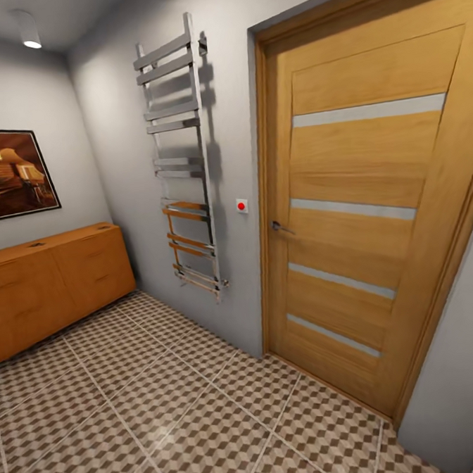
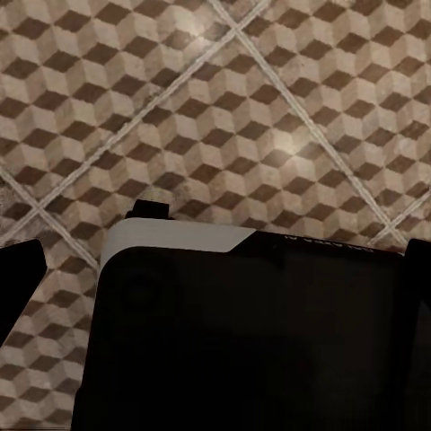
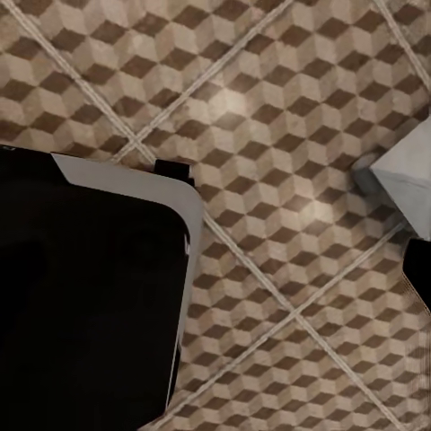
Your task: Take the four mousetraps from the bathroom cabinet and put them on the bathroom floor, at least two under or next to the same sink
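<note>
Head view: low orange-brown wooden cabinet [image 1: 53,284] against the far wall at left, fronts closed, slim handles faintly visible. Two small dark marks on its top surface, too small to identify. Framed brown picture [image 1: 13,172] hung above it. Ceiling light [image 1: 29,31] lit at upper left. Chrome ladder-style towel rail [image 1: 181,156] mounted on the grey side wall, just beyond the cabinet's right end. Small white wall switch with red dot [image 1: 242,206] between rail and door frame. Large wooden door [image 1: 362,213] with four pale horizontal strips at right, closed, lever handle [image 1: 281,227] on its left edge. Bathroom floor [image 1: 171,410] of cube-patterned tiles with pale grout lines across the foreground.

Mousetraps: cannot be made out.

Left wrist view: cube-patterned tile, with a dark rounded robot body part [image 2: 251,332], pale-edged, over the lower portion. Left gripper state: cannot tell.

Right wrist view: same tile pattern, a similar dark pale-edged robot part [image 3: 85,287] at one side, a pale grey object corner [image 3: 409,180] at the opposite edge, identity unclear. Right gripper state: cannot tell.
</note>
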Robot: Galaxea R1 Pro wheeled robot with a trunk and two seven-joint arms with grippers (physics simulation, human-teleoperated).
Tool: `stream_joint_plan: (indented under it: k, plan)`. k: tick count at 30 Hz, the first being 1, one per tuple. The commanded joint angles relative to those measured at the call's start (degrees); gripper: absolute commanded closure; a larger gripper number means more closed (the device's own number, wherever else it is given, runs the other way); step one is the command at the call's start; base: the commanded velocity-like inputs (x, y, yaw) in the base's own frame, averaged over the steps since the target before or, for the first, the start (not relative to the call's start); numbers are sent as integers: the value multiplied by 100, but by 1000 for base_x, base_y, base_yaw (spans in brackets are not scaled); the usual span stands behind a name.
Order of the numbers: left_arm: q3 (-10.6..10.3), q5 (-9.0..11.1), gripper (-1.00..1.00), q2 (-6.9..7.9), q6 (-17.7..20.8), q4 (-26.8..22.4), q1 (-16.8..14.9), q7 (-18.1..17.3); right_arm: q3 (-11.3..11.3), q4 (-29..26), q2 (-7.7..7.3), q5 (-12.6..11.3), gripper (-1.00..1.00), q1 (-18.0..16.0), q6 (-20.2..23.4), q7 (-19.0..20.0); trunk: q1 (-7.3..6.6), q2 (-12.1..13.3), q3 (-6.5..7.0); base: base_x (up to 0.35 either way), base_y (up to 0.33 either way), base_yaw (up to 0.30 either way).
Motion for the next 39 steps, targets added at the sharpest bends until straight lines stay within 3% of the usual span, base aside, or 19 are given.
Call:
stream_joint_plan:
  k: [1, 39]
  plan:
    - [-49, 51, -100, -2, -20, 10, -8, -6, 24, 18, -3, 28, -100, -7, -33, -16, 2, -9, -10, 0, 0, 296]
    - [-49, 51, -100, -5, -20, 10, -9, -2, 27, 18, 3, 28, -100, -16, -32, -16, 2, -9, -10, 0, 0, 296]
